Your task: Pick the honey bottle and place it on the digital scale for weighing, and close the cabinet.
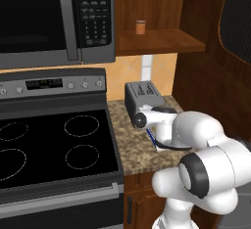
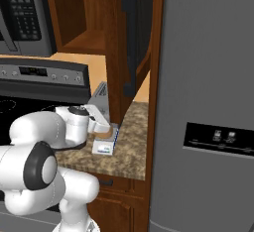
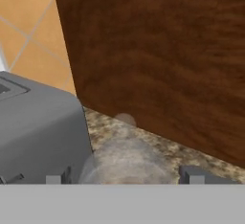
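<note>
Arm bent low, pincer (image 3: 125, 176) over the digital scale (image 2: 105, 144).

1. Arm (image 1: 201, 169): glossy white shell, fat rounded segments.
2. Joints: dark grey-black rings and round end caps between the white links.
3. Forward link ends in a dark circular cap with a pale centre.
4. Thin dark curved edge runs beneath the forward link.
5. Finger tips (image 3: 191, 174): small, dark grey, blocky.
</note>
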### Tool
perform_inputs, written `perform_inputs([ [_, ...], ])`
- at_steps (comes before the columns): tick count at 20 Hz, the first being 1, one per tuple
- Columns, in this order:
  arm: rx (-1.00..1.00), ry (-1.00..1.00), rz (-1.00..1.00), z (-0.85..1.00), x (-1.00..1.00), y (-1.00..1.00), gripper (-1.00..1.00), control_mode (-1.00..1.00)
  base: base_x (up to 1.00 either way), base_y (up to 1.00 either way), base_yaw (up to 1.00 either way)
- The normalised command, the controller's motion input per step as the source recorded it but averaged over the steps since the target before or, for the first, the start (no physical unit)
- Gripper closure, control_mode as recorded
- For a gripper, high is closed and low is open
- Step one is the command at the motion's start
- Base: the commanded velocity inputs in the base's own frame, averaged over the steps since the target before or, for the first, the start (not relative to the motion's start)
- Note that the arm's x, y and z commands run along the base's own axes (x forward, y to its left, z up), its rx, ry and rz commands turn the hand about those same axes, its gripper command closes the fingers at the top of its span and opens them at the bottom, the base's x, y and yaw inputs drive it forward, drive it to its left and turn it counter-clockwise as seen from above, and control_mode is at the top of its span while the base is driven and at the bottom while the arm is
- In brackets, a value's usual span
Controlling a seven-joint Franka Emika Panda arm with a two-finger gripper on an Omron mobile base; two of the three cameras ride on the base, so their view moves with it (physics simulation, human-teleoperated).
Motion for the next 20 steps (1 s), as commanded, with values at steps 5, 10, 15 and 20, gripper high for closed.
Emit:
perform_inputs([
  [5, 0.0, 0.0, -0.05, 0.0, 0.0, -0.03, -1.0, -1.0, 0.0, 0.0, 0.0],
  [10, 0.0, -0.03, -0.01, 0.12, 0.0, 0.0, -1.0, -1.0, 0.0, 0.0, 0.0],
  [15, 0.0, -0.06, -0.02, 0.41, 0.0, 0.0, -1.0, -1.0, 0.0, 0.0, 0.0],
  [20, 0.0, -0.07, -0.01, 0.43, -0.1, 0.0, -1.0, -1.0, 0.0, 0.0, 0.0],
])
